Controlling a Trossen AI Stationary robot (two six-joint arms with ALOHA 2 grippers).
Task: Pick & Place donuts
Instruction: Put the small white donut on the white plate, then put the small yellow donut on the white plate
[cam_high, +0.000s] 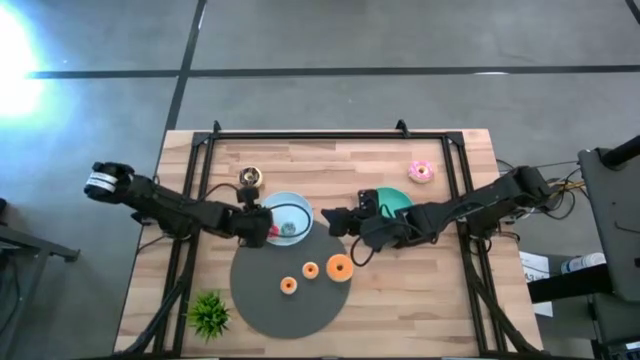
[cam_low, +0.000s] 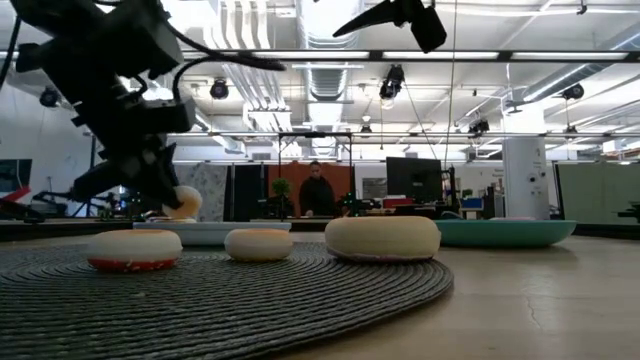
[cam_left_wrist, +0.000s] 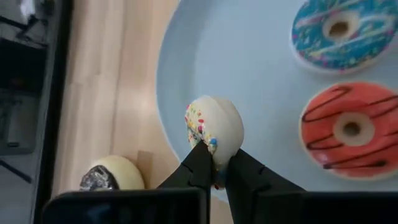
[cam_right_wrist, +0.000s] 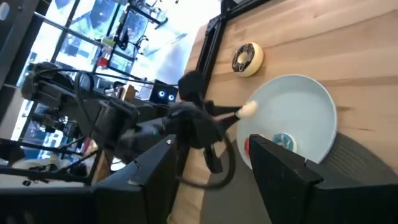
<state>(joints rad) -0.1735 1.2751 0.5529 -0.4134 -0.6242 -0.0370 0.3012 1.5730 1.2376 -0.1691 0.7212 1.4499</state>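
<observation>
My left gripper (cam_high: 262, 224) hovers over the light blue plate (cam_high: 296, 205), shut on a small cream donut with sprinkles (cam_left_wrist: 214, 127). A blue-iced donut (cam_left_wrist: 339, 31) and a red-iced donut (cam_left_wrist: 351, 130) lie flat on that plate. Three orange-tan donuts (cam_high: 288, 285), (cam_high: 310, 269), (cam_high: 339, 267) lie on the dark round mat (cam_high: 290, 305). A brown-iced donut (cam_high: 249, 178) and a pink one (cam_high: 421, 171) lie on the wood. My right gripper (cam_high: 332, 222) is open, between the two plates, touching nothing. My left gripper pinches the small cream donut by its rim (cam_left_wrist: 216, 160) between the two fingertips (cam_left_wrist: 200, 163). The fingers slant down from the table's left. The donut stands on edge, sprinkled face sideways, lifted just clear above the plate's rim (cam_low: 215, 232).
A green plate (cam_high: 397, 201) lies under my right arm. A small green plant (cam_high: 208, 313) stands near the table's near left corner. A black frame (cam_high: 330, 136) runs along the far edge and both sides. A person (cam_low: 316, 192) stands in the room behind.
</observation>
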